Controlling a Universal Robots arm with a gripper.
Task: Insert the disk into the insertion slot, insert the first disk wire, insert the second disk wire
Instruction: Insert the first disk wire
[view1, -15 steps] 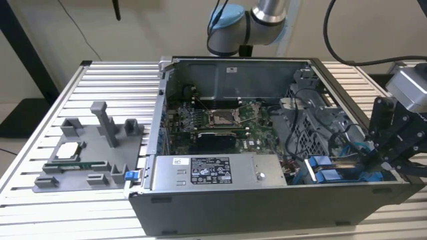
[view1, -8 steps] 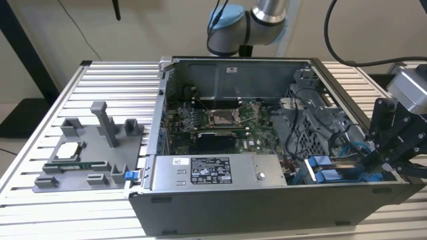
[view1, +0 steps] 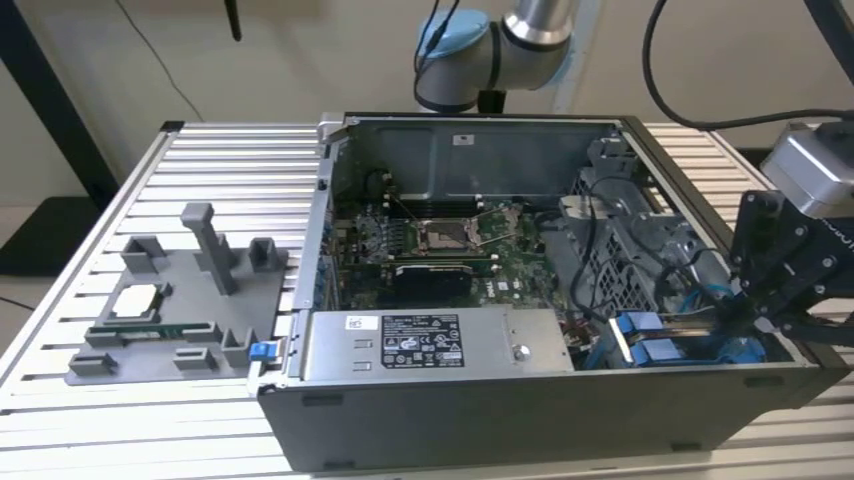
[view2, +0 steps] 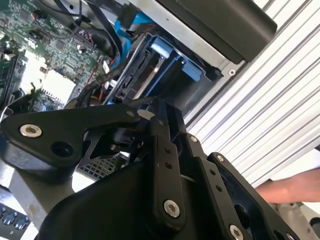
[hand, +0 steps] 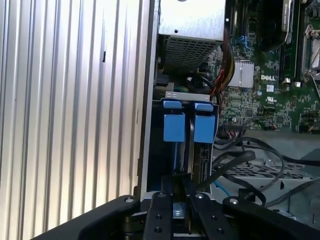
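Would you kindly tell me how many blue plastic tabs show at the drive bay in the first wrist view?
2. One blue tab sits nearer the case wall, the other blue tab beside it, nearer the motherboard. Others may be hidden behind the cables.

disk (hand: 201, 150) — edge-on, upright, clipped in blue carrier, sitting down inside the bay | insertion slot (hand: 186, 94) — narrow grey sheet-metal bay, two blue fittings side by side, in case corner at exterior view's right
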